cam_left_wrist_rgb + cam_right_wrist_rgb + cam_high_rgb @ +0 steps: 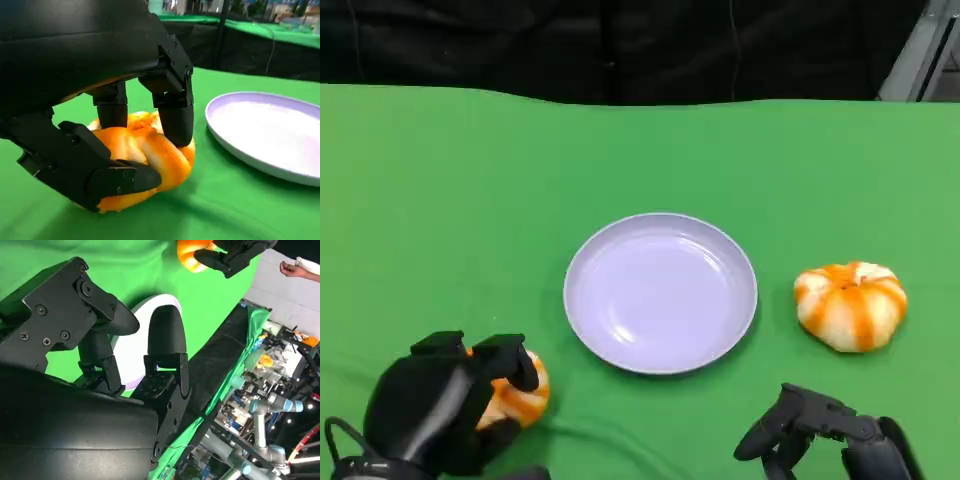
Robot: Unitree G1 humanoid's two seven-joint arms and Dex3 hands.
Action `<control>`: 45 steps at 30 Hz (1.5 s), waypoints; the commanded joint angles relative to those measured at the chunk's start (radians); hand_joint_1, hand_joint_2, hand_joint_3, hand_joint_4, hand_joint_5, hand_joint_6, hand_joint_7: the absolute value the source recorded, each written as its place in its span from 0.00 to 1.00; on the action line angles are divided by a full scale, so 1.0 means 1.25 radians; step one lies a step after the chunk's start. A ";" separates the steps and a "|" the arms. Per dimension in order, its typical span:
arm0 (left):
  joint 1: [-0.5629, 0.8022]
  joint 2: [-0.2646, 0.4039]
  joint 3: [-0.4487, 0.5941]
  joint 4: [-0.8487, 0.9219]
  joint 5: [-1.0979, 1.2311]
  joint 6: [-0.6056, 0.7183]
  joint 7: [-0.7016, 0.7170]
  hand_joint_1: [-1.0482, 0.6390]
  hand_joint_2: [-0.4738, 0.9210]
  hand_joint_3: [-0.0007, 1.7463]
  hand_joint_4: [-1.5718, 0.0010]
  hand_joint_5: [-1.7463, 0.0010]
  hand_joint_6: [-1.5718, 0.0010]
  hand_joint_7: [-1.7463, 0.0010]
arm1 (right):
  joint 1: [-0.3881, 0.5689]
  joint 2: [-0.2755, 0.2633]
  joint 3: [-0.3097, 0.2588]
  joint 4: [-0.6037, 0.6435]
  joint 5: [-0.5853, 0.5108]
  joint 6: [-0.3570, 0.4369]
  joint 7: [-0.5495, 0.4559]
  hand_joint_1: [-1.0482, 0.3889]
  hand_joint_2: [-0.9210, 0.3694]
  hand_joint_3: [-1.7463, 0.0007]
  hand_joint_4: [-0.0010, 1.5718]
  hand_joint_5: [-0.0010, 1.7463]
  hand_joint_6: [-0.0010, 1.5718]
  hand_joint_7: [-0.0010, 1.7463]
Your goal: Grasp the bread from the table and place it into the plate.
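1. You are at the grasp step, by my reading. Your left hand point(440, 410) sits at the near left of the green table point(440, 200) with its fingers point(175, 117) draped over the top of an orange-and-white bread point(145, 155) and its thumb pressed in low on the side. The bread looks held, though its underside appears to rest on the cloth — I would not call it lifted yet.

2. That bread lies just beside the near-left rim of the lavender plate point(745, 300). In the left wrist view the plate's edge sits close past the fingertips, with a strip of green between the two, so they are near but apart.

3. A second bread point(850, 305) rests on the table to the right of the plate, untouched and apart from the rim.

4. Your right hand point(820, 435) sits at the near right, holding nothing, fingers apart and loosely curved. It is near the second bread but not touching it.

5. The next move, as I judge it, calls for a straight lift first — enough to clear the plate's raised rim — then a short carry toward the plate's centre, and a release only once the bread is over the flat middle.

6. Watch the grip: the bread looks soft and rounded, so a hard squeeze could deform it and a loose one could let it roll out sideways.
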 commanded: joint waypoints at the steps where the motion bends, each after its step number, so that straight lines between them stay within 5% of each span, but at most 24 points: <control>1: 0.003 0.014 0.018 0.011 -0.011 -0.026 0.032 0.54 0.67 0.67 0.46 0.00 0.46 0.25 | -0.001 -0.006 -0.002 0.001 -0.001 0.004 -0.008 0.67 0.42 0.30 0.52 0.86 0.55 0.65; 15: -0.038 0.000 0.015 -0.006 -0.002 -0.146 0.133 0.57 0.55 0.76 0.42 0.02 0.41 0.31 | -0.003 -0.005 0.001 0.003 -0.002 0.007 -0.012 0.66 0.41 0.31 0.52 0.87 0.55 0.65; 20: -0.088 -0.019 -0.001 0.001 -0.002 -0.162 0.115 0.56 0.54 0.79 0.42 0.00 0.43 0.23 | -0.003 -0.004 0.004 0.004 -0.005 0.007 -0.016 0.66 0.42 0.30 0.52 0.87 0.55 0.64; 30: -0.265 -0.090 -0.076 0.158 -0.004 -0.190 0.103 0.56 0.54 0.78 0.42 0.00 0.48 0.12 | 0.002 -0.002 0.012 0.002 -0.010 0.009 -0.026 0.68 0.43 0.31 0.53 0.87 0.57 0.64; 40: -0.402 -0.175 -0.131 0.335 0.019 -0.177 0.144 0.51 0.52 0.79 0.40 0.00 0.48 0.12 | 0.013 0.001 0.028 -0.009 0.009 0.008 -0.017 0.71 0.44 0.29 0.51 0.84 0.56 0.63; 42: -0.411 -0.183 -0.138 0.339 0.020 -0.155 0.130 0.50 0.55 0.73 0.45 0.02 0.47 0.26 | 0.014 0.004 0.032 -0.010 0.020 0.010 -0.012 0.71 0.44 0.29 0.51 0.85 0.56 0.63; 45: -0.403 -0.177 -0.157 0.296 0.023 -0.086 0.035 0.43 0.83 0.30 0.85 0.51 0.79 0.76 | 0.011 0.004 0.035 -0.008 0.025 0.007 -0.009 0.72 0.44 0.27 0.50 0.86 0.55 0.64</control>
